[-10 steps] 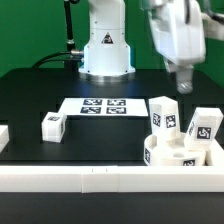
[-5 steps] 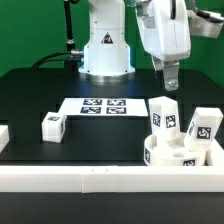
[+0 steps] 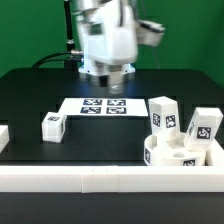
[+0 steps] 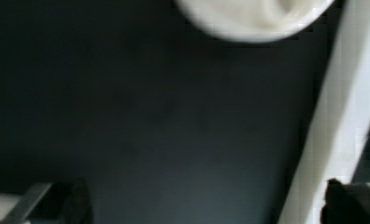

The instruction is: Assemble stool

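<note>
Exterior view, left to right. One loose leg (image 3: 52, 125) lies alone on the black table (image 3: 25, 100), towards the exterior view's left, tag facing the camera. Centre: the marker board (image 3: 105, 105) lies flat, just in front of the arm's base. The gripper (image 3: 114, 72) hangs above the board's far edge, smeared by blur. Towards the exterior view's right, the seat (image 3: 172, 156) sits just behind the front rail (image 3: 100, 178). Two tagged legs are at it, one (image 3: 163, 114) upright nearer centre and one (image 3: 205, 125) leaning at the far right.

Wrist view: the gripper (image 4: 191, 200) shows its fingertips (image 4: 40, 200) at opposite corners. The jaws are wide, with only bare table and part of the white rail between them and nothing held. A round white shape (image 4: 253, 18) is blurred, possibly the seat; cannot tell.
</note>
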`<state>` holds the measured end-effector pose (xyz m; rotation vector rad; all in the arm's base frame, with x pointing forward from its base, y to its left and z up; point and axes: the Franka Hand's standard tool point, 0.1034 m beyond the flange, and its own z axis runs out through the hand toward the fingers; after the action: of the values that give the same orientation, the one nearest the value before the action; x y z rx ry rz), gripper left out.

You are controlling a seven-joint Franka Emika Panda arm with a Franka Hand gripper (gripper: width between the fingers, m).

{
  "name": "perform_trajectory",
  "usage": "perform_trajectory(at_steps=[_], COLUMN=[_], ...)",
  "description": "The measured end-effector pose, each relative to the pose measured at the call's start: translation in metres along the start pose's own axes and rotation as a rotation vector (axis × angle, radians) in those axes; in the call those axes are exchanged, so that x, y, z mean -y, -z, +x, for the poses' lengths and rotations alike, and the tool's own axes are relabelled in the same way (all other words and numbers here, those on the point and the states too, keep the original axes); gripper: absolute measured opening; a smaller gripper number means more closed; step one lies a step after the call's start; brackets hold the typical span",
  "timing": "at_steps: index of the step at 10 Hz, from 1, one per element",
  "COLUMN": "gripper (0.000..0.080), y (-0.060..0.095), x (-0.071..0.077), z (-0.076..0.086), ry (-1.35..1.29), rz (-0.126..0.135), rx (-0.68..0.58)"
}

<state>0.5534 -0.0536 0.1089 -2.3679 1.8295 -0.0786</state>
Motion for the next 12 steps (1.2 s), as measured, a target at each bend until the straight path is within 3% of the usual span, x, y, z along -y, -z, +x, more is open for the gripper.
perform_trajectory(at_steps=[1, 5, 6, 10, 12], gripper=[0.0649, 0.0649, 0.0649, 0.0649, 0.0649], y=[-0.003, -0.005, -0.007, -0.028, -0.026], x=[-0.006, -0.003, -0.005, -0.013, -0.014], z=[0.013, 0.005, 0.007, 0.012, 0.014], ry=[0.003, 0.071, 0.159, 0.755, 0.926], rz=[0.0, -0.003, -0.012, -0.094, -0.099], rx=[-0.019, -0.015, -0.021, -0.031, -0.026])
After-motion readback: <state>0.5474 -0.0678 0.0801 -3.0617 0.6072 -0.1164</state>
